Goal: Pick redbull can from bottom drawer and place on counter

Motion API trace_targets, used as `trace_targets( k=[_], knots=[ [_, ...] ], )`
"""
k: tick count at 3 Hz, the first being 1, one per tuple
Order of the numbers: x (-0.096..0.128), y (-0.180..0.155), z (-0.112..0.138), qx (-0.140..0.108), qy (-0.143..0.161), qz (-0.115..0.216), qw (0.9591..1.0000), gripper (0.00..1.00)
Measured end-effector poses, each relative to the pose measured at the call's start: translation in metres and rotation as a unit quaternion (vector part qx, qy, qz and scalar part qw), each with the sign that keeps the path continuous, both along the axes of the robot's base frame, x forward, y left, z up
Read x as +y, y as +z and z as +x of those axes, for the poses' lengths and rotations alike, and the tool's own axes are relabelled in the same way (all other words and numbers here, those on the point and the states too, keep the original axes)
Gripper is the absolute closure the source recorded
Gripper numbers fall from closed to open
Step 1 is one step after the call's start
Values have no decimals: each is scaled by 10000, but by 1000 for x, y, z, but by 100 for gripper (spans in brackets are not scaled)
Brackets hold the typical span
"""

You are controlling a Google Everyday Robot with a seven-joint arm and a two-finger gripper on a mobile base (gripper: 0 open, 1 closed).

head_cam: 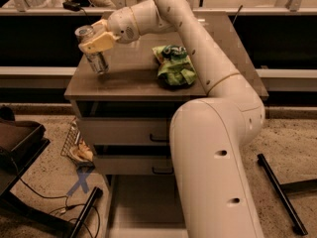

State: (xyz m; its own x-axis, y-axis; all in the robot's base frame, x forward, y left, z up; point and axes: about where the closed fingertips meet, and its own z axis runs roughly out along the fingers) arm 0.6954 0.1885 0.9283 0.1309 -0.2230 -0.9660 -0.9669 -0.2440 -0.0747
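The redbull can point(95, 56) is a slim silver can, tilted, held above the left part of the counter point(133, 76). My gripper point(94, 41) is part open at the redbull can near its top, its yellowish fingers point(99, 42) across the can. The can's base hangs just over the counter surface, near the left edge. The bottom drawer point(141, 202) is pulled out below the cabinet, its plain floor showing beside my arm.
A green crumpled bag point(174, 66) lies on the counter right of centre. Two upper drawers with black handles point(159, 139) are closed. A wire basket point(74, 143) leans at the cabinet's left. A dark stand point(20, 148) is at left, a black bar point(277, 192) at right.
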Motion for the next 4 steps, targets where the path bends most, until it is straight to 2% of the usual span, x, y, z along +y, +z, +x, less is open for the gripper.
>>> trace_targets(
  k=[1,2,3,4],
  knots=[
    [3,-1,0,7,15,2,10000,68],
    [2,-5,2,75,3,114,9999,91],
    [-6,-19,12,176,-100,366,9991,100],
    [-5,-23,13,200,-105,429,9988,87]
  ],
)
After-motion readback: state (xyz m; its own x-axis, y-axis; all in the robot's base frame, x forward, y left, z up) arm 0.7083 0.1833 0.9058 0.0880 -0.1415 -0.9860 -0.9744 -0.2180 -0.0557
